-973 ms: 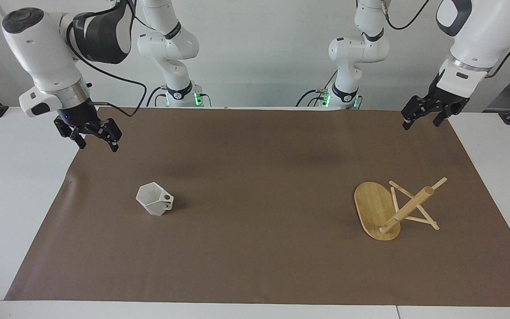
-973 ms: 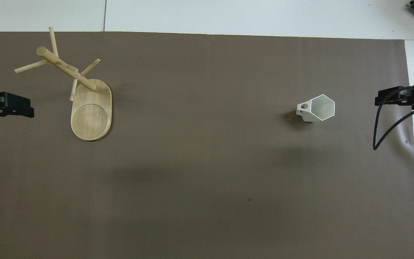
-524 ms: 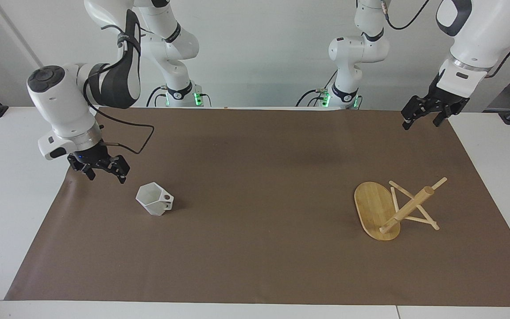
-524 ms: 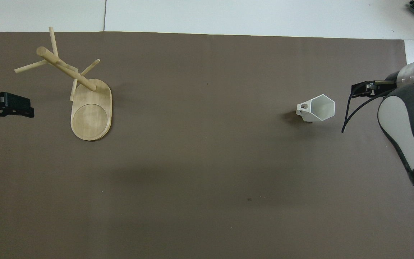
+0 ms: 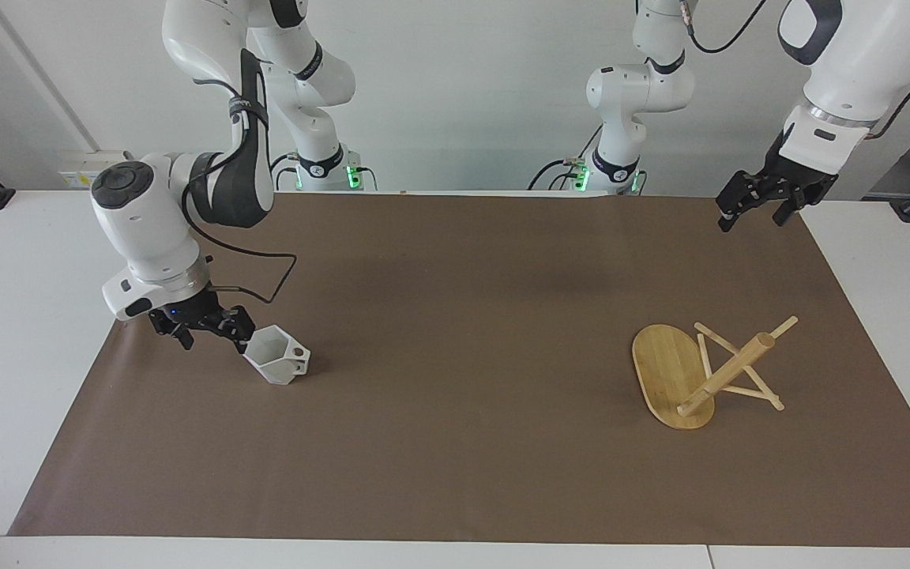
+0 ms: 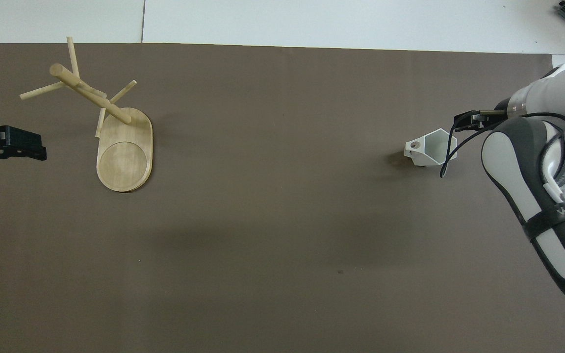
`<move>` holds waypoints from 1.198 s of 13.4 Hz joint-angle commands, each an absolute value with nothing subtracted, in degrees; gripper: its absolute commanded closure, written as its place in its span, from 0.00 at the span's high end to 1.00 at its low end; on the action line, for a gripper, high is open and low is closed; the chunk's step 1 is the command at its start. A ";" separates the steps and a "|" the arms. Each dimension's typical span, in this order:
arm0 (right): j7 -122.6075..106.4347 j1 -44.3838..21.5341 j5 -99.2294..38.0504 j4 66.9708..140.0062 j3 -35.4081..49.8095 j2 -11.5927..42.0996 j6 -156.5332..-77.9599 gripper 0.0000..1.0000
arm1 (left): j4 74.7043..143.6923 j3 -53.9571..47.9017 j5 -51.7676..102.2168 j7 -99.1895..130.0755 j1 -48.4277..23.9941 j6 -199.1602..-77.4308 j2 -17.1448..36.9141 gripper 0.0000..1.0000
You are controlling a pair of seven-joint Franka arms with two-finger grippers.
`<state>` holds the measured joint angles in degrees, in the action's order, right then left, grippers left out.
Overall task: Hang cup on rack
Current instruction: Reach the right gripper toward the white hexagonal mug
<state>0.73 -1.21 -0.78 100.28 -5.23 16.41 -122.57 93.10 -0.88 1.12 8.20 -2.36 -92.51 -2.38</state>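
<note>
The white faceted cup (image 5: 273, 359) stands rim up on the brown mat, its handle toward the left arm's end of the table; it also shows in the overhead view (image 6: 434, 148). My right gripper (image 5: 214, 338) is open and still well above the mat, short of the cup on the side away from the handle; part of it shows in the overhead view (image 6: 469, 120). The bamboo rack (image 5: 672, 371) stands on its oval base toward the left arm's end, its post (image 6: 91, 95) on the base's end farther from the robots. My left gripper (image 5: 755, 207) is open and waits, raised over the mat's corner.
The brown mat (image 5: 463, 316) covers most of the white table (image 5: 13, 316). The right arm's forearm and cable hang over the mat's edge beside the cup (image 6: 532, 166).
My right gripper has come down and moved toward the cup, from high over the mat's edge to above and short of it. The cup, rack and left arm have not moved.
</note>
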 commanded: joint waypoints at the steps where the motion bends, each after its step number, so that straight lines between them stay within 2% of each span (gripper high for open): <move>1: 1.58 -0.79 -2.89 103.18 -4.92 16.00 -124.10 1.00 | 94.66 -1.14 1.93 7.47 -1.67 -92.29 -3.87 1.00; 8: 2.89 -0.79 -3.60 106.08 -4.92 16.08 -124.19 1.00 | 94.66 -1.14 1.93 7.47 -1.67 -92.29 -3.87 1.00; 16: 10.28 -0.70 -3.69 106.08 -4.92 16.35 -125.77 1.00 | 94.66 -1.14 1.93 7.47 -1.67 -92.29 -3.87 1.00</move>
